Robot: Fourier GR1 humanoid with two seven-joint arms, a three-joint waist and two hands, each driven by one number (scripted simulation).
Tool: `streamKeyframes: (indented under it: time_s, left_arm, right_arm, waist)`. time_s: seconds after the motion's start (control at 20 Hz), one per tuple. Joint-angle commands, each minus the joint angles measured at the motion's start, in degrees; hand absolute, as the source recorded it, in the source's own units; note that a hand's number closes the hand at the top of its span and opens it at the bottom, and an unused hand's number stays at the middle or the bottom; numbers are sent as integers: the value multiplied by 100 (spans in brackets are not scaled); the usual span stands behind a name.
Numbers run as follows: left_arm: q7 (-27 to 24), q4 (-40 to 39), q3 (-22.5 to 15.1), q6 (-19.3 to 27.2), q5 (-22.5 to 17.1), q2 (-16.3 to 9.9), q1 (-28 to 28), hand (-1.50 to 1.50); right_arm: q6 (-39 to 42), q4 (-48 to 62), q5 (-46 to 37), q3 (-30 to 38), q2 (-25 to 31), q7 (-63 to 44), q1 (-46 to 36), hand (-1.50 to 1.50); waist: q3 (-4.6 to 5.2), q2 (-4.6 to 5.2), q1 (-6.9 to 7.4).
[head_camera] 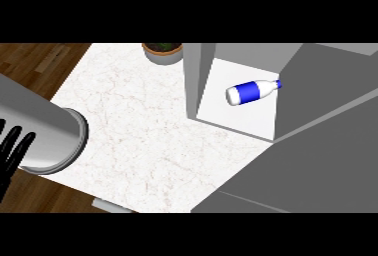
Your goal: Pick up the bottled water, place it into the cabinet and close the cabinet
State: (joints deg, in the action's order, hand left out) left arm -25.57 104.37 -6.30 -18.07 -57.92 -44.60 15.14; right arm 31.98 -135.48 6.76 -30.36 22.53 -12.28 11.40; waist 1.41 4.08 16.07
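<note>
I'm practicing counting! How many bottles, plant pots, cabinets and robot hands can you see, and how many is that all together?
Bottles: 1, the bottled water lying inside the cabinet
Plant pots: 1, the plant pot at the counter's far edge
Cabinets: 1, the cabinet, open
Robot hands: 1, the left hand
Total: 4

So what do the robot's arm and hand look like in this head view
Only the left side shows. The left forearm is out of view. The left hand is black, with thin, slender fingers. No cables, markings or sleeves are visible.
</note>
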Motion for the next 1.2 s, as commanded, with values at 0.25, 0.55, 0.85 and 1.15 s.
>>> streamKeyframes:
  time_s: [0.25, 0.55, 0.85, 1.15]
  left_arm:
    - [52, -139, 56, -3, -45, -30, -42, -150]
    - [-29, -193, 38, -45, -26, 60, -2, -150]
    - [-110, -364, 93, -13, -21, 128, 151, -150]
    - [-148, -137, 208, -79, -95, 57, 266, -150]
  right_arm:
    - [-565, 1313, -9, 196, -795, -1040, -1397, 150]
    - [-872, 2288, 177, 426, -1477, -1538, -2492, 150]
    - [-1782, 3462, -319, 1140, -2221, -1802, -3915, 150]
    - [-2937, 4887, -457, 1709, -2245, -1653, -5279, 150]
  waist:
    - [-29, -30, 8]
    - [-51, -104, -64]
    - [-77, -160, -313]
    - [-118, -176, -343]
